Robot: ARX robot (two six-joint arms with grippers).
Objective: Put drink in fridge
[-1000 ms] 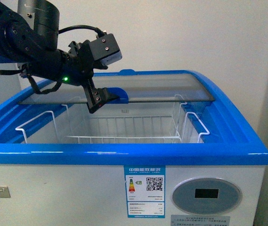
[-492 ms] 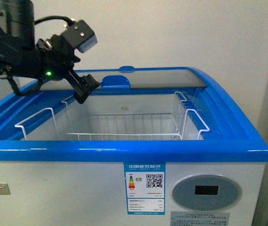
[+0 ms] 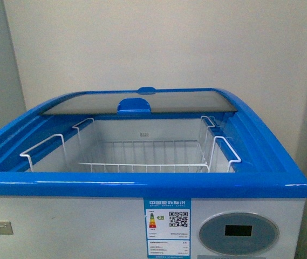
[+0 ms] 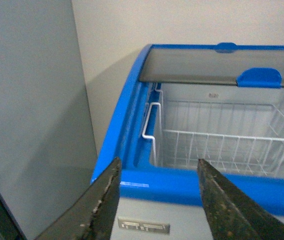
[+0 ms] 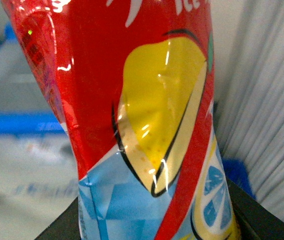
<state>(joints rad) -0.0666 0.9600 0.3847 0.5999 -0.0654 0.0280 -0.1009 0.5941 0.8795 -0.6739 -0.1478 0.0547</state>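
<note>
The fridge (image 3: pixel 142 183) is a white chest with a blue rim, standing straight ahead in the front view. Its curved glass lid (image 3: pixel 196 101) is slid to the back, leaving the white inside uncovered. Neither arm shows in the front view. My left gripper (image 4: pixel 156 200) is open and empty, hovering before the fridge's (image 4: pixel 132 125) front left corner. My right gripper (image 5: pixel 151 232) is shut on the drink bottle (image 5: pixel 146 100), whose red label with a yellow lemon fills the right wrist view. A blurred blue stretch of the fridge rim (image 5: pixel 17 122) lies behind the bottle.
White wire baskets (image 3: pixel 142 164) line the inside of the chest. A blue lid handle (image 3: pixel 134 105) sits at the lid's front edge. A grey oval display panel (image 3: pixel 238 232) and an energy sticker (image 3: pixel 166 218) are on the front. A tall grey surface (image 4: pixel 32 110) stands left of the fridge.
My left arm drew back from the lid handle to the left and left the front view. The glass lid has slid further back, so the opening is wider.
</note>
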